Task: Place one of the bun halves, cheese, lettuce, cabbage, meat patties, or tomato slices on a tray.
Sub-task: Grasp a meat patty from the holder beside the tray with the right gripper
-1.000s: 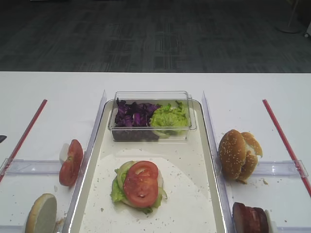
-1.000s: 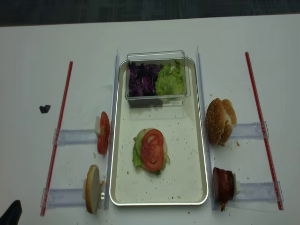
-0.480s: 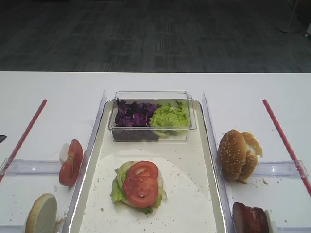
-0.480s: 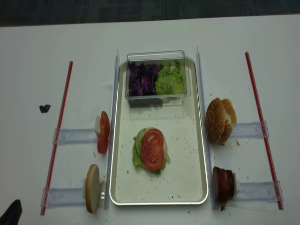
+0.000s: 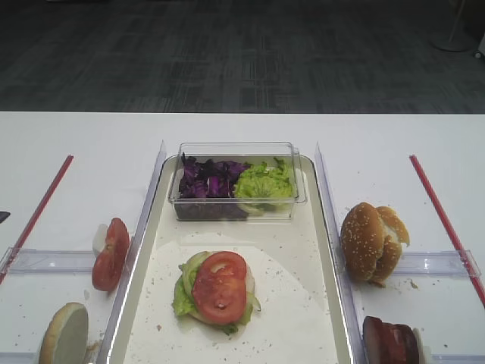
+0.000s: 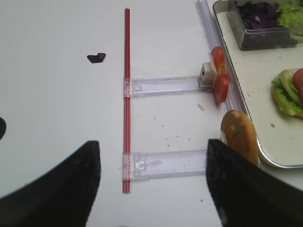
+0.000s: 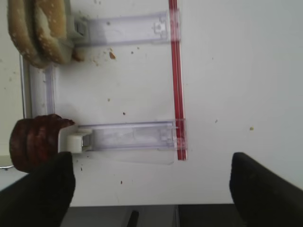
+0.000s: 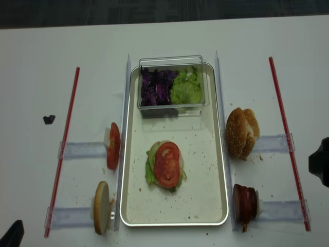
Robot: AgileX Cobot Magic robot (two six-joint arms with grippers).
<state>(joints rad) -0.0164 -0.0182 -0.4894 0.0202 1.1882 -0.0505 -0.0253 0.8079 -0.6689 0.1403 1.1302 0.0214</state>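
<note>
Cream, crumb-speckled tray (image 8: 205, 170) with silver rim. Glossy red tomato slices (image 8: 167, 164); light green lettuce (image 8: 186, 90); dark purple cabbage (image 8: 157, 88). Golden-brown, sesame-dotted bun halves (image 8: 241, 132). Pinkish-brown patties (image 8: 244, 203). White bench (image 8: 92, 67).

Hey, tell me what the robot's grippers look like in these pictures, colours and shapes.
Little of them shows. In the right wrist view, the right gripper has two matte black fingers with broad rounded ends. In the left wrist view, the left gripper looks alike: two dark, blurred, wedge-like fingers. No cables or markings are visible. In the realsense overhead view only dark corners appear at the edges.
</note>
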